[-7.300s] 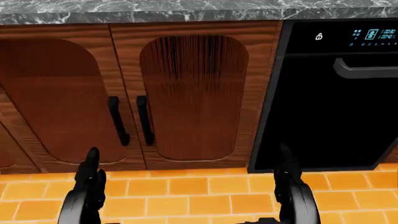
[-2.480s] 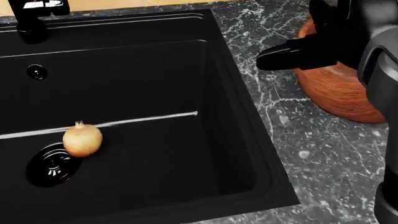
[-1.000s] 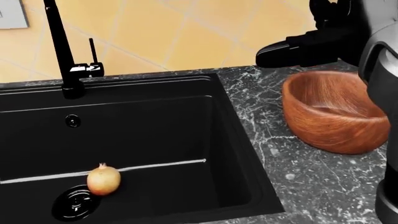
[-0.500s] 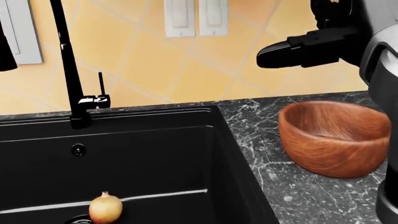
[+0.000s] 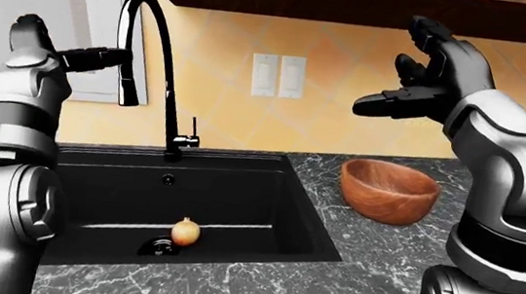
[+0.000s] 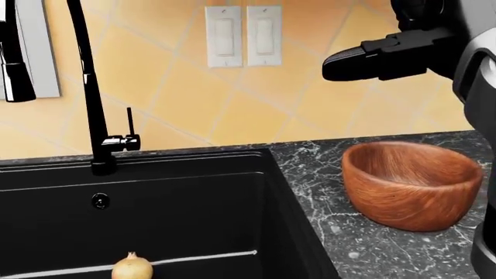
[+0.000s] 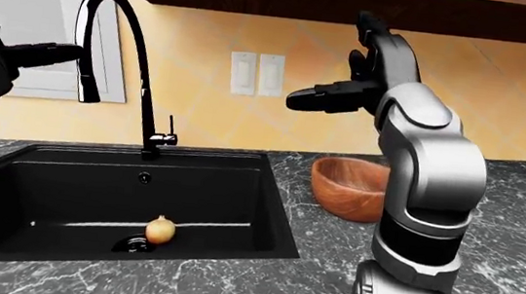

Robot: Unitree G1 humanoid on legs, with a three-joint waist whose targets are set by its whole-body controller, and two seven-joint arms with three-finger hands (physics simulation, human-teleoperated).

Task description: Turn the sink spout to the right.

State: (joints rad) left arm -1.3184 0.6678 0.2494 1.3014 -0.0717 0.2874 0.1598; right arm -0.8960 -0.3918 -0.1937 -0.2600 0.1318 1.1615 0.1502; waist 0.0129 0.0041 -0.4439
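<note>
The left hand [image 5: 57, 56] is held open beside the sink spout [image 5: 147, 39], and the right hand [image 5: 425, 76] is raised open, empty.

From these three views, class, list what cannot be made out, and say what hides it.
- Spout contact: in the left-eye view the left hand reaches its tip, but touching or apart is unclear.
- Spout arch: cut off by the head view's top edge.
- Onion: its underside is cut off by the head view's bottom edge.
- Drain: partly hidden behind the onion in the right-eye view.
</note>
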